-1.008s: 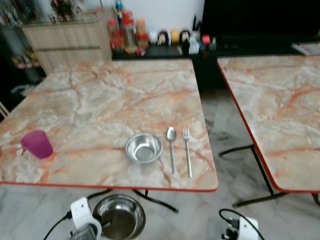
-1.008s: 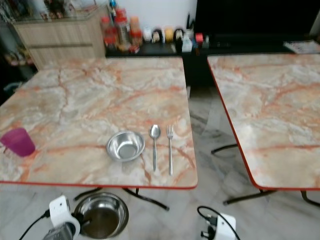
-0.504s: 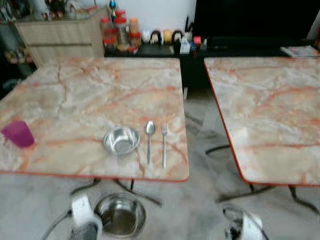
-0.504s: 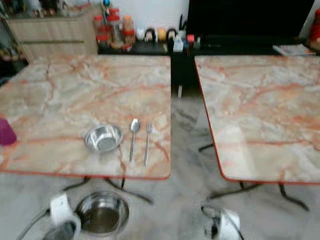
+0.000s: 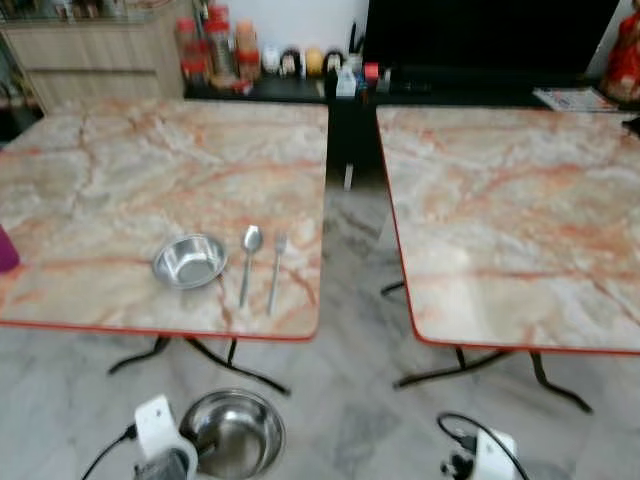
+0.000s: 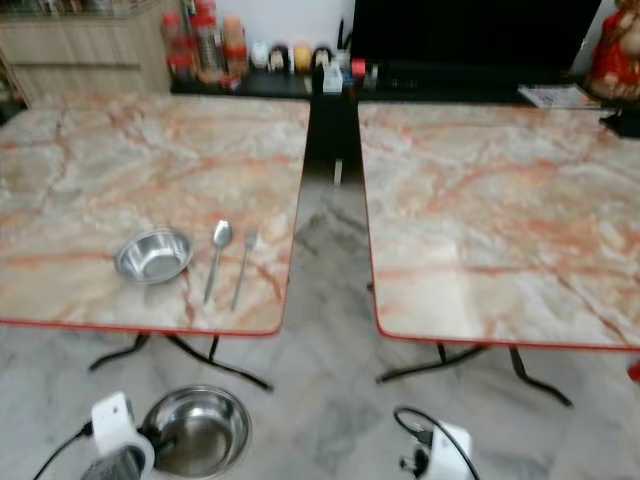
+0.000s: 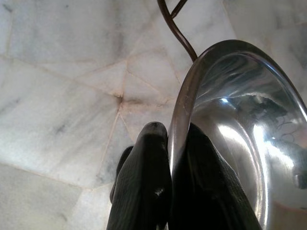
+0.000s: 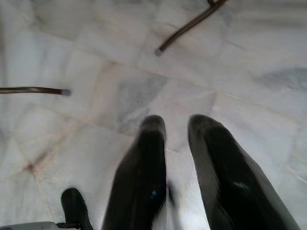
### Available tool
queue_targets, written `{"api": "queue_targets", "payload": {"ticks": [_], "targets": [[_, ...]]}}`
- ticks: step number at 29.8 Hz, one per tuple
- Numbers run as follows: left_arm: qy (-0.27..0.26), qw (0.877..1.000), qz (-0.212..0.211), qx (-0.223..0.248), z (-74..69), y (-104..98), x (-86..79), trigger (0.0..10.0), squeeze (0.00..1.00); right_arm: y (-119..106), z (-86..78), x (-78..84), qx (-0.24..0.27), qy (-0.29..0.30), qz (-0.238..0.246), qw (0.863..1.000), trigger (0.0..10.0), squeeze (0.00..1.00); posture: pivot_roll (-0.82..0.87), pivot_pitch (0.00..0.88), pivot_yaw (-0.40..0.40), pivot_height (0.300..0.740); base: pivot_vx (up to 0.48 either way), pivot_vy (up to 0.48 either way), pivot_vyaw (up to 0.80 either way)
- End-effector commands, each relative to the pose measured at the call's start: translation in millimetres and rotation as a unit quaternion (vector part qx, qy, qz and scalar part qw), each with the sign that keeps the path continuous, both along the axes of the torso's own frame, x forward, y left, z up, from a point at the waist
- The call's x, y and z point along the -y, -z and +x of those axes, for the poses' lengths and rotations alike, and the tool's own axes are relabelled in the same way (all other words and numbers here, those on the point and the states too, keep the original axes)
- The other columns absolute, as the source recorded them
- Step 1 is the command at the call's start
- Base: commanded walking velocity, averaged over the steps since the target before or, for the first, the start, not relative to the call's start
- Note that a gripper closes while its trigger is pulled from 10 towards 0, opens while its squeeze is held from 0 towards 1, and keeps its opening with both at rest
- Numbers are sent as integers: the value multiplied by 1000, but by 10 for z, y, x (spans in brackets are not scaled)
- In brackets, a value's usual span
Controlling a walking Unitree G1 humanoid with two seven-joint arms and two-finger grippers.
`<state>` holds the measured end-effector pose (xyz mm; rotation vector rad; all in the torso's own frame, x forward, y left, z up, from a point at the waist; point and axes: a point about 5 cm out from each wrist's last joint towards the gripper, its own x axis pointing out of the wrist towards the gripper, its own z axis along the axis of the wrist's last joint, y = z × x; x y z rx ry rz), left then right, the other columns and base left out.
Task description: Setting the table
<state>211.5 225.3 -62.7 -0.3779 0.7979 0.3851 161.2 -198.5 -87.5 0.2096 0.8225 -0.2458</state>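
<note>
Below the near edge of the left table (image 5: 120,150), low in the head views, left end effector (image 7: 169,143) carries a steel bowl (image 5: 235,432): two black fingers pinched onto the rim, one inside, one outside, bowl mouth facing up, held over the marble floor (image 5: 350,400)

Right end effector (image 8: 176,139) hangs empty over the floor; fingers slightly parted, nothing between them.

Left table already set near its front right corner: small steel bowl (image 5: 190,260), spoon (image 5: 249,262) just beside it, fork (image 5: 276,270) just beside the spoon. Both utensils lie with long axes running front to back, heads away from the robot. Purple cup (image 5: 5,248) at the far left edge of the view.

Right table (image 5: 510,210) bare on its visible top except for a dark object at the far right.

Key relation: the right table lies ahead and to the right of the carried bowl, across the floor gap between the two tables. Bowl is in the left arm, so the placement likely needs either a further turn/step to the right or a cross-body reach. Judgement: second place setting is starting, bowl not yet placed
</note>
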Motion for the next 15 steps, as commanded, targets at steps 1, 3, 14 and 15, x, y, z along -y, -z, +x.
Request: {"api": "queue_targets", "payload": {"ticks": [1, 3, 14, 15], "targets": [[4, 1000, -8, 3, 33, -3, 68, 10000, 0, -6, -23, 91, -1, 17, -6, 1000, 10000, 0, -40, 0, -2, 740, 0, -300, 0], [5, 1000, -9, 3, 36, -4, 72, 10000, 0, -6, -22, 94, -1, 19, -5, 1000, 10000, 0, -43, 0, 0, 740, 0, -302, 0], [6, 1000, -9, 2, 30, 0, 74, 10000, 0, -8, -20, 105, -1, 24, -6, 1000, 10000, 0, -45, 0, 0, 740, 0, -301, -218], [6, 1000, -9, 2, 29, 1, 75, 10000, 0, -9, -20, 105, 0, 23, -7, 1000, 10000, 0, -45, 0, 0, 740, 0, -300, 0]]}}
